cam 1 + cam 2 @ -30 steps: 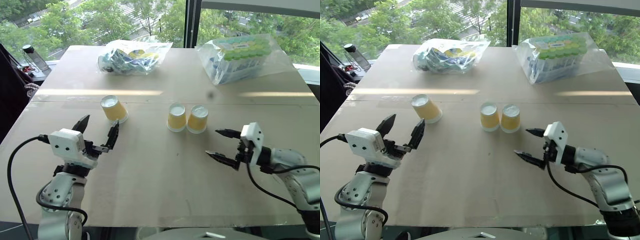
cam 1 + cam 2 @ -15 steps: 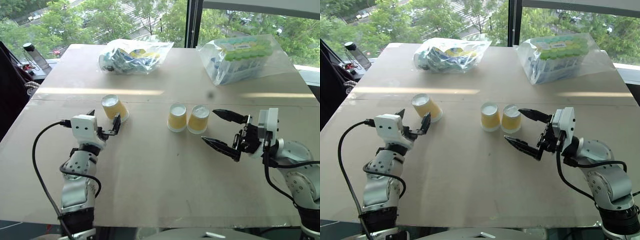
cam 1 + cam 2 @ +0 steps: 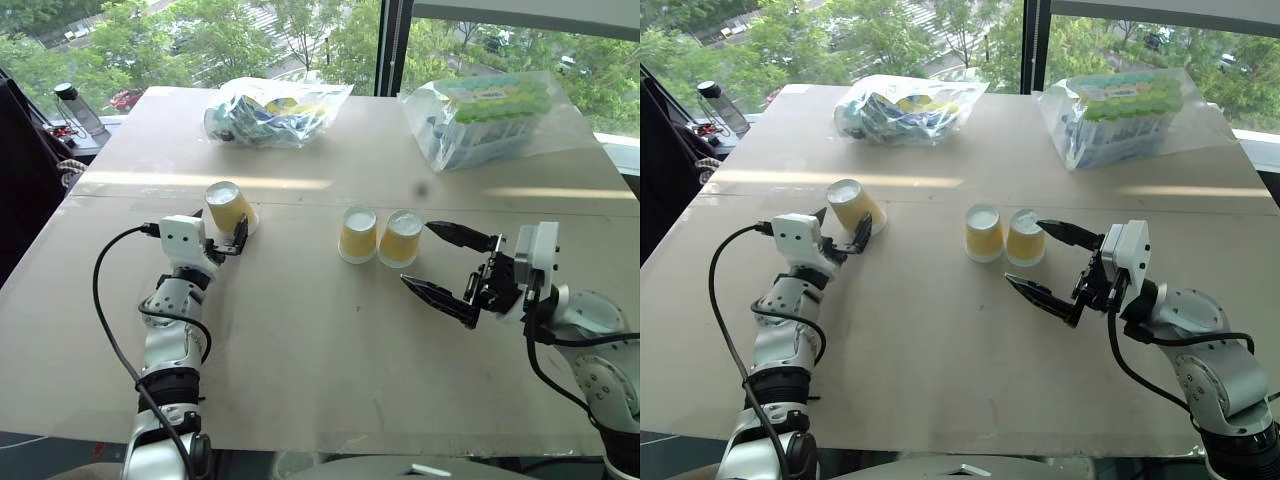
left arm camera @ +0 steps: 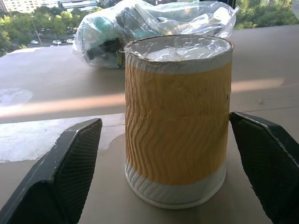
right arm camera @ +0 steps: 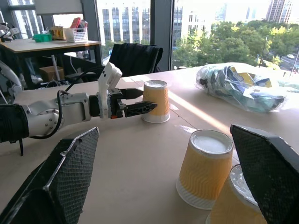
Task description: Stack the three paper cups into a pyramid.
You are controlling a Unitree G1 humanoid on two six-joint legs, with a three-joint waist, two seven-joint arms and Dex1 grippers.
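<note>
Three yellow paper cups stand upside down on the table. The left cup (image 3: 230, 208) sits apart; the other two cups (image 3: 357, 233) (image 3: 401, 238) touch side by side at the middle. My left gripper (image 3: 226, 232) is open and straddles the left cup (image 4: 176, 121). The left black finger stands clear of its side; the right one is up against it. My right gripper (image 3: 418, 254) is open just right of the pair, one finger above the other, with nothing between them. The right wrist view shows the pair (image 5: 204, 168) close by and the left gripper (image 5: 135, 101) at the far cup (image 5: 155, 100).
Two clear plastic bags of packaged goods lie at the back of the table (image 3: 300, 330), one at back left (image 3: 270, 108) and one at back right (image 3: 490, 115). A bottle (image 3: 70, 105) stands beyond the table's far left corner. A window runs behind.
My left gripper has reached forward up to the left cup and now has it between its open fingers. My right gripper rose and turned toward the pair of cups.
</note>
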